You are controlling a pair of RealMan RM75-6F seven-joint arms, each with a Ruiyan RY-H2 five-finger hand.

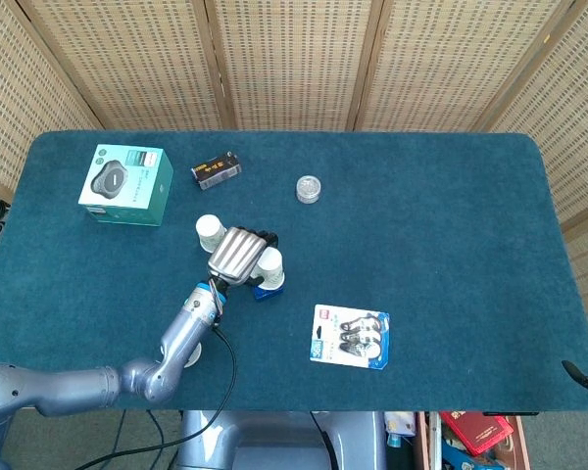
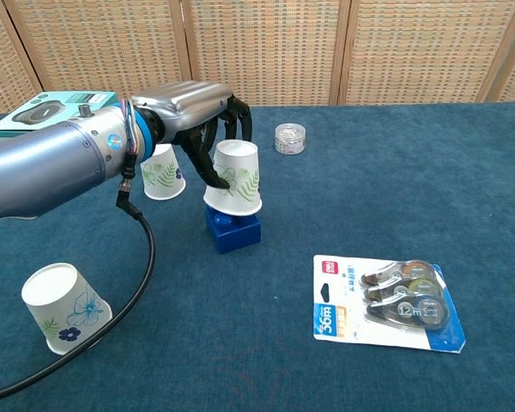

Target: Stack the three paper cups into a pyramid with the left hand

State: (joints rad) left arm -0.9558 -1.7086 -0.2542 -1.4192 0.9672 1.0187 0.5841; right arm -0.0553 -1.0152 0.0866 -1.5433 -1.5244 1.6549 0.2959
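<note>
My left hand (image 2: 204, 107) (image 1: 237, 255) grips an upside-down paper cup with green leaves (image 2: 234, 176) (image 1: 271, 261), fingers curled over its back and the thumb on its front. The cup is tilted, and its rim still meets the top of the blue block (image 2: 233, 230) (image 1: 263, 289). A second leaf-print cup (image 2: 161, 174) (image 1: 209, 230) stands upside down just left of the hand. A third cup with blue flowers (image 2: 58, 306) stands near the front left, mostly hidden under my arm in the head view. Only a dark tip of my right hand (image 1: 585, 376) shows at the far right edge.
A teal box (image 1: 125, 184) (image 2: 51, 105) sits at the back left, with a small dark box (image 1: 216, 170) beside it. A round clear container (image 2: 289, 137) (image 1: 309, 189) stands behind the cups. A correction tape pack (image 2: 386, 302) (image 1: 350, 336) lies front right.
</note>
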